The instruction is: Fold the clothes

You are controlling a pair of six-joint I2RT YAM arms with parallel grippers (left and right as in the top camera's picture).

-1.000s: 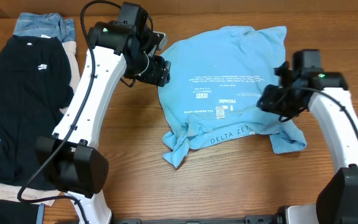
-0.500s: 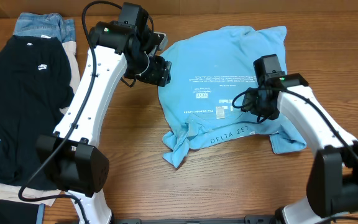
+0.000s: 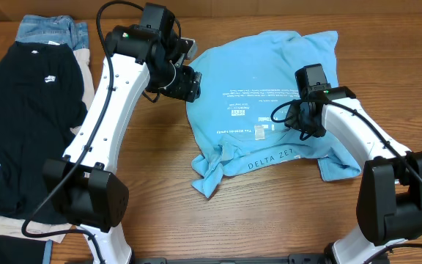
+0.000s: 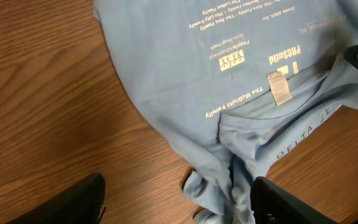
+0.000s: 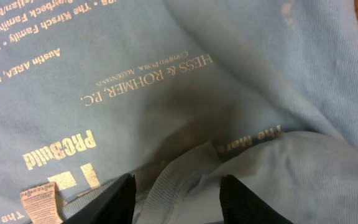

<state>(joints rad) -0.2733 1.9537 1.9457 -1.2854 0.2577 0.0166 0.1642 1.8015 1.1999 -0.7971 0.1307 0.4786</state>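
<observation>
The clothes, a light sky-blue T-shirt (image 3: 262,88) with white print, lie crumpled in the middle of the table, with a bunched sleeve (image 3: 209,174) at the front left. My left gripper (image 3: 191,82) hangs at the shirt's left edge. In the left wrist view it (image 4: 179,205) is open wide over wood, and the bunched sleeve (image 4: 219,186) lies by its right finger. My right gripper (image 3: 299,126) is over the shirt near the neck. In the right wrist view it (image 5: 179,202) is open, its two fingers standing either side of the ribbed collar (image 5: 182,171).
A black T-shirt (image 3: 28,110) lies spread at the far left over a beige cloth (image 3: 88,66), with blue jeans (image 3: 50,31) behind it. Bare wooden table (image 3: 269,220) shows in front of the blue shirt and between the two piles.
My right gripper has moved left from the shirt's right edge to over the collar area. The left arm and the shirt have stayed put.
</observation>
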